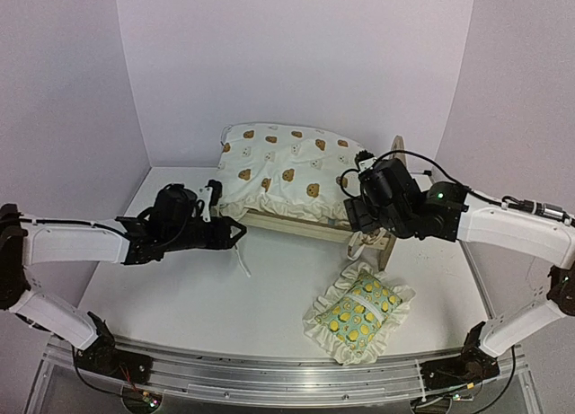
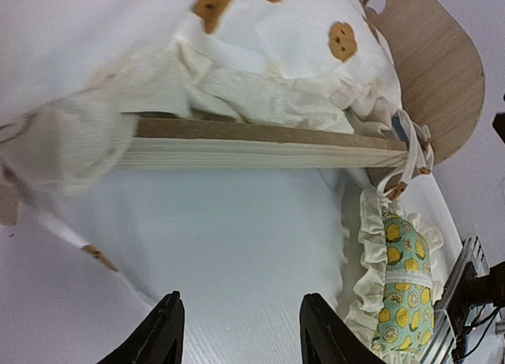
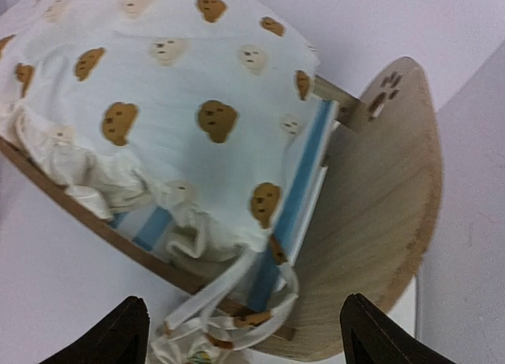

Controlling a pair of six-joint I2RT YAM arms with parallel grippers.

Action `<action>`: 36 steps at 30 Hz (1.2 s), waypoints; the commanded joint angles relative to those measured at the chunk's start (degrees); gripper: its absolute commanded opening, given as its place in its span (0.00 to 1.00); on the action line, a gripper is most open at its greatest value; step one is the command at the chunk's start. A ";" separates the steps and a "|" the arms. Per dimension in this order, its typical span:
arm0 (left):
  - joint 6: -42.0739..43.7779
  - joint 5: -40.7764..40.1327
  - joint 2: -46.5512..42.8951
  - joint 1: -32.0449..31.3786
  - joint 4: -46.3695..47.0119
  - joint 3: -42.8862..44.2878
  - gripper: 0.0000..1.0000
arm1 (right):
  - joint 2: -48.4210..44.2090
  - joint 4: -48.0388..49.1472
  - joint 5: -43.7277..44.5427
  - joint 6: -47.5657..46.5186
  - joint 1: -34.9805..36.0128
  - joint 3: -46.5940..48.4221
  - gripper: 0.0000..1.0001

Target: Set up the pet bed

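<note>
Bed (image 1: 286,224) at the back of the table (image 1: 180,288), with its headboard (image 3: 379,222) toward the right arm. The cushion (image 1: 283,167) is heaped on it and overhangs the near rail. The pillow (image 1: 359,313) lies apart, front right. The left gripper (image 2: 241,317), fingers apart and empty, hovers just off the near rail. The right gripper (image 3: 245,324), fingers wide apart and empty, faces the headboard corner, where the ties (image 3: 229,297) dangle. The frame appears light, rigid and smooth, so a push would likely slide it. A rail or the headboard edge offers the firmest hold.
</note>
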 commanded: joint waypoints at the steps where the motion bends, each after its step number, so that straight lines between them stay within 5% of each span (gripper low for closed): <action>1: 3.72 -1.92 7.34 -4.86 -0.24 8.88 0.52 | -1.91 -5.48 10.65 -0.69 -2.12 1.53 0.85; 17: 10.33 -1.94 22.78 -8.29 -6.29 28.40 0.52 | 10.35 -8.12 -3.72 0.39 -19.82 13.60 0.77; 29: 10.73 -1.91 23.98 -8.31 -4.32 27.40 0.51 | 11.16 -8.21 -22.22 4.16 -21.52 11.78 0.22; 36: 10.98 -1.94 21.06 -8.28 -4.36 26.00 0.49 | 13.96 -7.61 -25.01 0.92 -17.54 13.85 0.08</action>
